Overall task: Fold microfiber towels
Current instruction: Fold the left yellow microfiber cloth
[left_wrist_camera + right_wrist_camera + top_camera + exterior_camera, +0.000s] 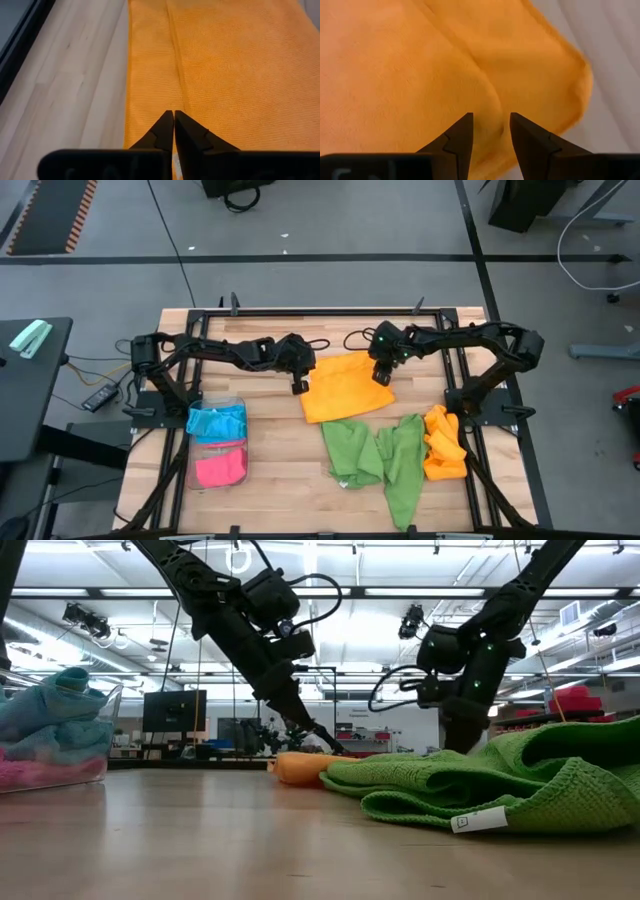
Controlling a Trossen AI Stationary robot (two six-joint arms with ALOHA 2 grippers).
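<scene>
An orange microfiber towel (345, 388) lies spread on the wooden table at mid-back, with a crease (175, 75) running along it. My left gripper (173, 116) is shut at the towel's left edge (298, 387). My right gripper (490, 116) is open over the towel's right edge (382, 378), near a rounded, doubled corner (570, 85). Two green towels (352, 450) (402, 465) lie rumpled near the front. Another orange towel (443, 443) lies bunched to their right. My left gripper has its shut fingertips down at the orange towel beside the crease (176, 100), slanting down from the table's left. Whether cloth is caught between the fingers I cannot tell. The towel lies flat on the table. My right gripper stands with a finger on either side of a low ridge of the orange cloth (492, 107), pointing steeply down. Whether its fingers touch the cloth I cannot tell.
A clear plastic tray (240, 402) at front left holds a blue towel (215, 420) and a pink one (220, 468). A white tag (480, 821) shows on the nearest green towel. Black frame rails (300, 310) border the table.
</scene>
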